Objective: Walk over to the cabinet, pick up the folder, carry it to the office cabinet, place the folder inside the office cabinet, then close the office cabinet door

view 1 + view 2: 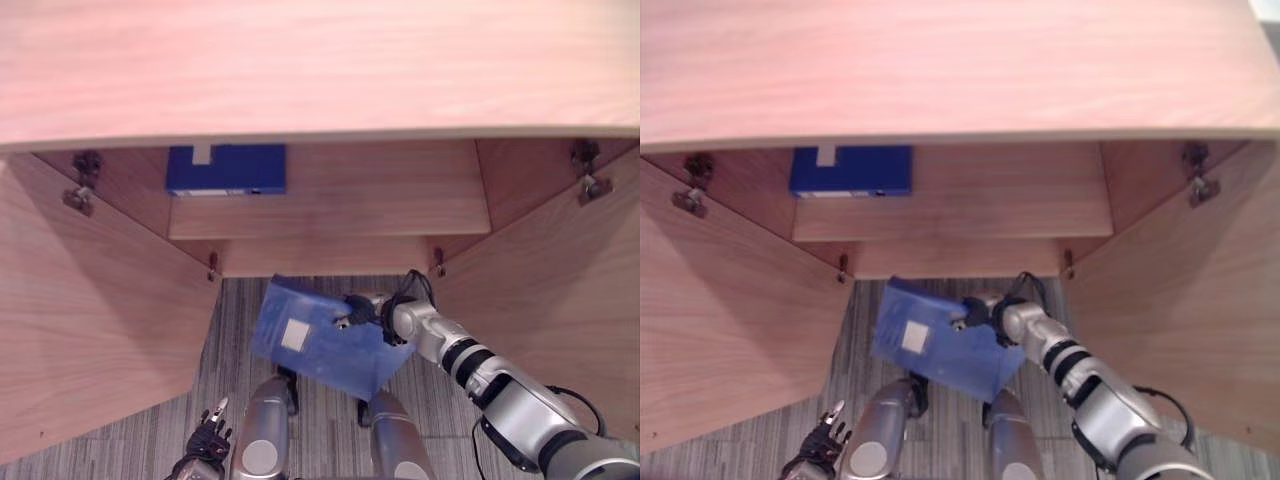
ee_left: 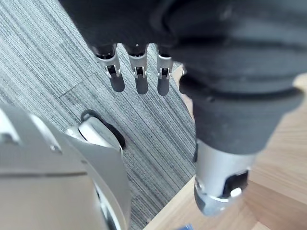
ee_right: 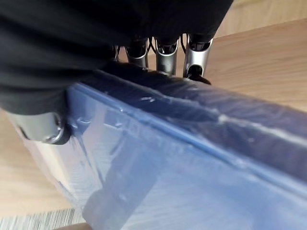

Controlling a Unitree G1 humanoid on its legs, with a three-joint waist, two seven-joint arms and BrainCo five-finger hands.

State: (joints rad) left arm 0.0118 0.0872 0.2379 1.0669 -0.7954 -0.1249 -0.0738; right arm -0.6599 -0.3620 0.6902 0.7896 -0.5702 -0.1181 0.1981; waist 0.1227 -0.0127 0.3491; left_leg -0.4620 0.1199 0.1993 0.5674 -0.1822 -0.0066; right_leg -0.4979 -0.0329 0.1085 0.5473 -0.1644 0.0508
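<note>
Lighting's soft and even, pretty bright on the cabinet top [image 1: 320, 60] across the upper frame, no hard glare. Underneath it gets dimmer, especially upper left by the blue box [image 1: 226, 168]. The folder [image 3: 201, 158] catches small shiny highlights up close. The top's front edge bows down toward the frame sides.

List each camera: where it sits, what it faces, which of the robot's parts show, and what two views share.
Left eye view: on the head, looking down into the open office cabinet; right arm, left hand low.
Right eye view: beside it, same scene.
Left wrist view: along the open left hand toward carpet.
Right wrist view: along the right hand gripping the blue folder.
Shared: both eyes show that folder.
</note>
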